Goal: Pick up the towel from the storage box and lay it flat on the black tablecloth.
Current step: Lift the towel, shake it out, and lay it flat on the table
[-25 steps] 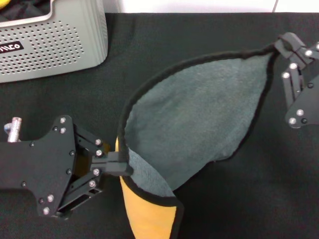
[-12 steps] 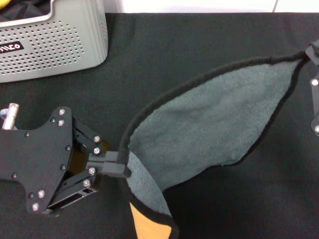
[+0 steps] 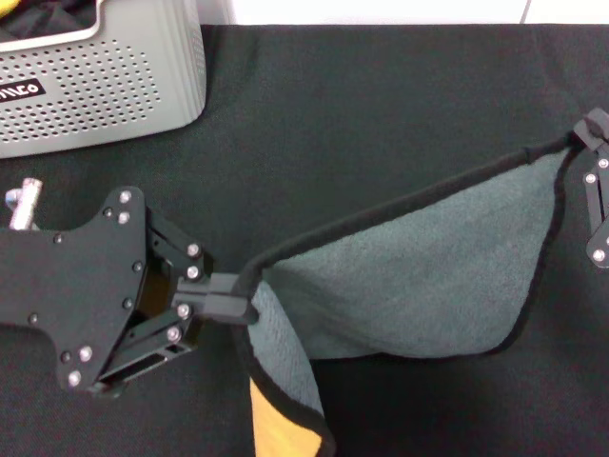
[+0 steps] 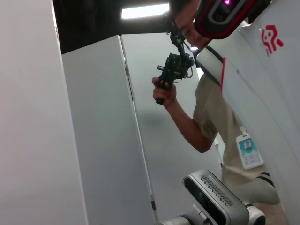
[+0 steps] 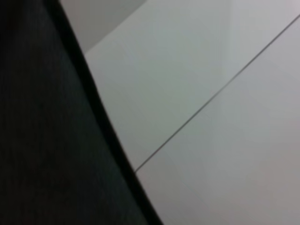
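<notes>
Left gripper: the left gripper (image 3: 228, 307) is sitting low on the robot's left side in the head view, its fingers pressed together and pinching one corner of the towel (image 3: 428, 286) by its black border.

Right gripper: the right gripper (image 3: 588, 135) is showing at the far right edge of the head view, its fingers closed on the opposite corner of the towel.

Towel position: the towel is hanging stretched between the two grippers above the black tablecloth (image 3: 381, 114), well apart from the box.

Towel direction: its taut top edge is forming the long axis, running from the left gripper up and away toward the right gripper; the grey-green face is turning toward the head camera and sagging below that edge to a lower corner on the right.

Towel underside: a strip near the left gripper is drooping toward the bottom of the head view, showing the yellow-orange side.

Box: the storage box (image 3: 114, 86) is standing at the far left corner on the tablecloth, its black label facing the camera; something dark is lying inside, too little of it showing to name.

Left wrist view: a person (image 4: 206, 108) is holding a handheld device.

Right wrist view: a dark edge, the towel's black border, is showing against a pale background.
</notes>
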